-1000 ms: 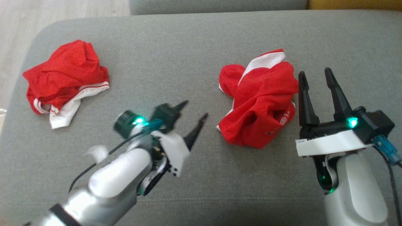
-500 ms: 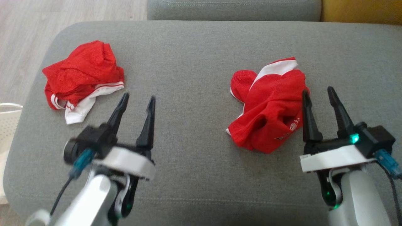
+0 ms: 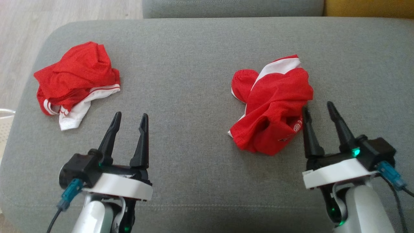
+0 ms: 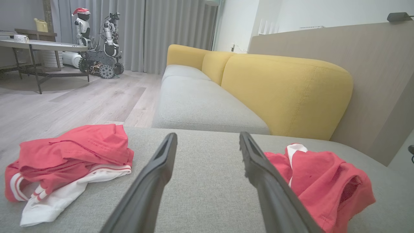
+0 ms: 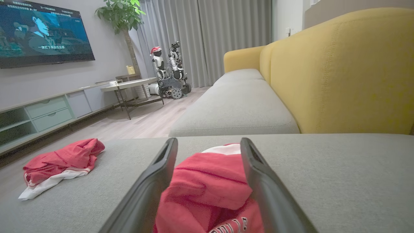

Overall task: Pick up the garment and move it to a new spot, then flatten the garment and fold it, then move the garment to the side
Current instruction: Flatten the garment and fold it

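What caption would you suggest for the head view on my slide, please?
Open left gripper and open right gripper over a grey cushion; the left garment and right garment lie crumpled, apart.

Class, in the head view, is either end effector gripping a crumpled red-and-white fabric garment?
No: the left end effector and right end effector stand open and empty.

left gripper [image 3: 131, 114] and right gripper [image 3: 317, 106], same build: two long black tapered fingers [image 3: 110, 137], black base [image 3: 82, 166], white plate [image 3: 119, 189] below, glossy white forearm [image 3: 365, 207]. green led [image 3: 355, 151] lit, teal connector [image 3: 69, 193] with dark cable [image 3: 53, 221] outboard.
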Controlling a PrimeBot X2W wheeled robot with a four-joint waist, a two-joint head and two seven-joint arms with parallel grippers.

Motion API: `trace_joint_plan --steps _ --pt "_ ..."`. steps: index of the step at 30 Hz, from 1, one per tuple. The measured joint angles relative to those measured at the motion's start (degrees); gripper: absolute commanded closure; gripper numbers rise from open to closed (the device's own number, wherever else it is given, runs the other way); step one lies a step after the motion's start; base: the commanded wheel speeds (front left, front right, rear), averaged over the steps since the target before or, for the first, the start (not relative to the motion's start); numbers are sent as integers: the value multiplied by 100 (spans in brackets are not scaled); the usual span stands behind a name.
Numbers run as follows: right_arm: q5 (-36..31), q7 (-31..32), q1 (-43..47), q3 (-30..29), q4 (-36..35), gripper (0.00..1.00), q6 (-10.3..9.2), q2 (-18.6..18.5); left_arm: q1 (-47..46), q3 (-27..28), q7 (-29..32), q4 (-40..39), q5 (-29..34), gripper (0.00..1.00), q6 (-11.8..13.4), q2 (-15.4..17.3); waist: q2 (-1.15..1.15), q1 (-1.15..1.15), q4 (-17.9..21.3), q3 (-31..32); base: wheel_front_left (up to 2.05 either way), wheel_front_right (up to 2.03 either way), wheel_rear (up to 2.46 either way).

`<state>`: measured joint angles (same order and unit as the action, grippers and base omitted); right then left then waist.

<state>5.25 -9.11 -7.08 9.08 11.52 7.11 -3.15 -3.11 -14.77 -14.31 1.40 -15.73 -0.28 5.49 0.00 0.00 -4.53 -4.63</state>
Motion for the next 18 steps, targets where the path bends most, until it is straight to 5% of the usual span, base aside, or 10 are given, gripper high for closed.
trace_joint_plan --steps 6,18 --pt "25 223 -15 383 169 0 0 0 -10 285 0 129 182 0 -314 -207 0 0 -44 -104 0 0 0" --pt "67 404 -610 449 973 0 0 -1 -116 232 0 282 196 0 -461 -258 0 0 -355 -354 0 0 0"
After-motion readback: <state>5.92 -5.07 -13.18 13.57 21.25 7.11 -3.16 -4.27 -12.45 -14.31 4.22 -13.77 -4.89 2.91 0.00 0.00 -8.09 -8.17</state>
